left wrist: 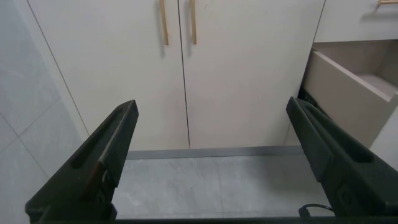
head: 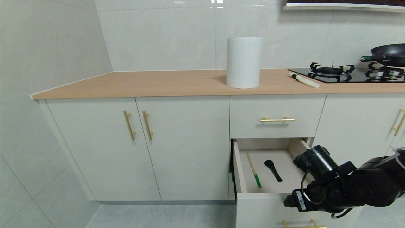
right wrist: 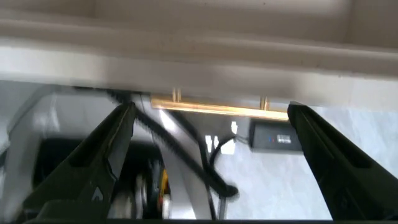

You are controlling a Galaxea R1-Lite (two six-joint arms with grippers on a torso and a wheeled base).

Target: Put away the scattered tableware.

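Note:
The lower drawer (head: 239, 172) stands pulled out. Inside lie a pair of wooden chopsticks with green ends (head: 254, 171) and a black spoon (head: 273, 171). A white-handled utensil (head: 303, 80) rests on the wooden counter beside the stove. My right arm (head: 335, 186) hangs at the drawer's front right corner. In the right wrist view my right gripper (right wrist: 211, 111) is open, facing a white drawer front with a gold handle (right wrist: 217, 107) and holding nothing. My left gripper (left wrist: 211, 106) is open and empty, low before the cabinet doors (left wrist: 180, 68).
A tall white ribbed canister (head: 244, 62) stands on the counter (head: 158, 84) above the drawers. A black gas hob (head: 348, 75) with a dark pan (head: 389, 53) is at the right. The upper drawer (head: 277, 119) is closed. Grey floor tiles (left wrist: 205, 180) lie below the cabinets.

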